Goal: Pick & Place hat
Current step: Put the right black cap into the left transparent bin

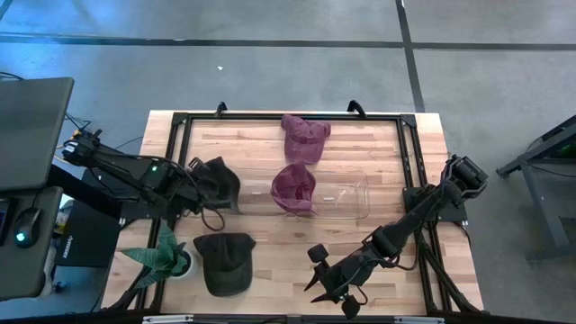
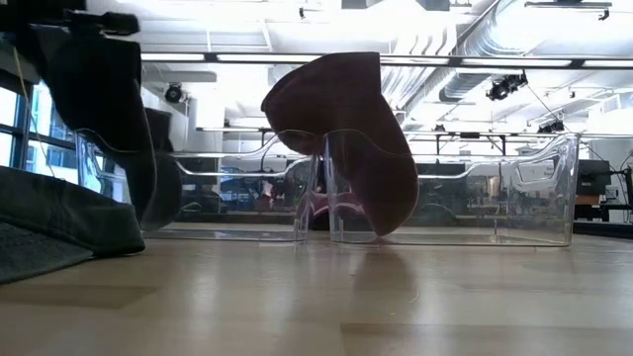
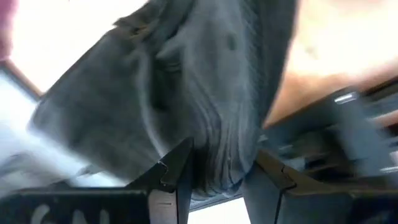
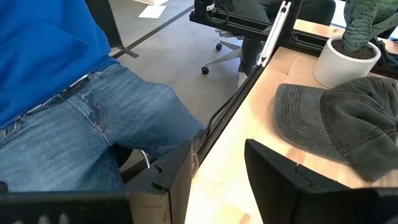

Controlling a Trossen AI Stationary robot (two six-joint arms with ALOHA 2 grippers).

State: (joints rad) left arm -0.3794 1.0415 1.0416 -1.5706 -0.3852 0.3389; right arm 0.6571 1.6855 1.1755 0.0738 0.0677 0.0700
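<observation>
My left gripper (image 1: 200, 184) (image 3: 221, 162) is shut on a dark grey cap (image 1: 219, 183) (image 2: 99, 109), held up beside the left end of a clear plastic bin (image 1: 346, 196) (image 2: 495, 188). A maroon cap (image 1: 293, 186) (image 2: 346, 129) sits in the bin, leaning over a wall. A second maroon cap (image 1: 304, 137) lies near the table's far edge. Another dark grey cap (image 1: 225, 263) (image 4: 336, 118) lies flat near the near edge. My right gripper (image 1: 331, 292) (image 4: 217, 155) hovers open at the near edge, to that cap's right. My left gripper pinches a bunched fold of the dark cap's cloth (image 3: 219, 171) between its two fingers (image 3: 180, 177); which part of the cap this is does not show. The cap is lifted clear of the table, and its body hangs beside the bin's left wall (image 2: 148, 188).
A potted plant in a white pot (image 1: 166, 256) (image 4: 345, 59) stands at the near left corner. A black frame (image 1: 270, 115) rims the table. A person in a blue shirt and jeans (image 4: 81, 112) sits just past the near edge. Bare wood (image 1: 279, 261) lies between the near cap and my right gripper.
</observation>
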